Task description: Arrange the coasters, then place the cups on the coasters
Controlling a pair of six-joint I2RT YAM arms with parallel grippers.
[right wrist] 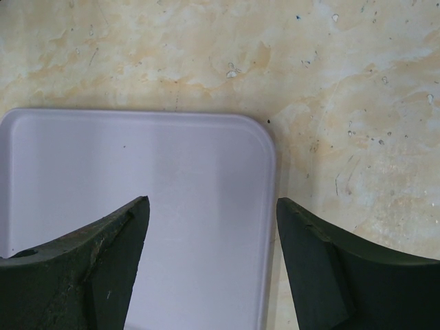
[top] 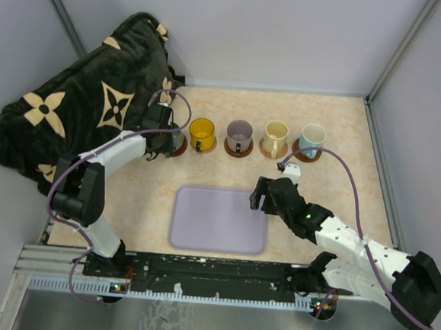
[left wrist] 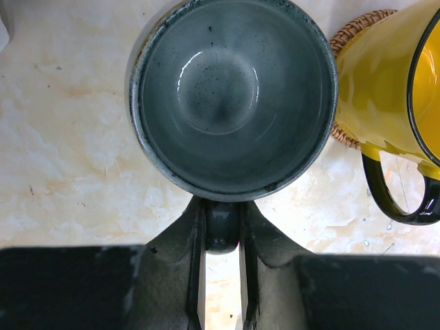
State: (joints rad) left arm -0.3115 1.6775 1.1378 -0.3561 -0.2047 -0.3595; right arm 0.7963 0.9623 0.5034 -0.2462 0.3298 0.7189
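Observation:
A grey-green cup (left wrist: 234, 96) fills the left wrist view, and my left gripper (left wrist: 221, 206) is shut on its handle (left wrist: 221, 230). From above, that gripper (top: 168, 136) sits at the left end of the row, over a dark coaster (top: 179, 151). I cannot tell whether the cup rests on it. To the right, the yellow cup (top: 202, 131), mauve cup (top: 239, 134), cream cup (top: 275, 135) and light blue cup (top: 313, 136) each stand on a coaster. My right gripper (top: 258, 195) hangs open and empty over the tray's right corner.
The lavender tray (top: 218, 220) lies near the table's front centre, its far right corner (right wrist: 261, 130) under the right fingers. A dark blanket with a floral pattern (top: 80, 108) is heaped at the back left. The yellow cup (left wrist: 392, 89) on its woven coaster (left wrist: 350, 41) stands close beside the grey-green one.

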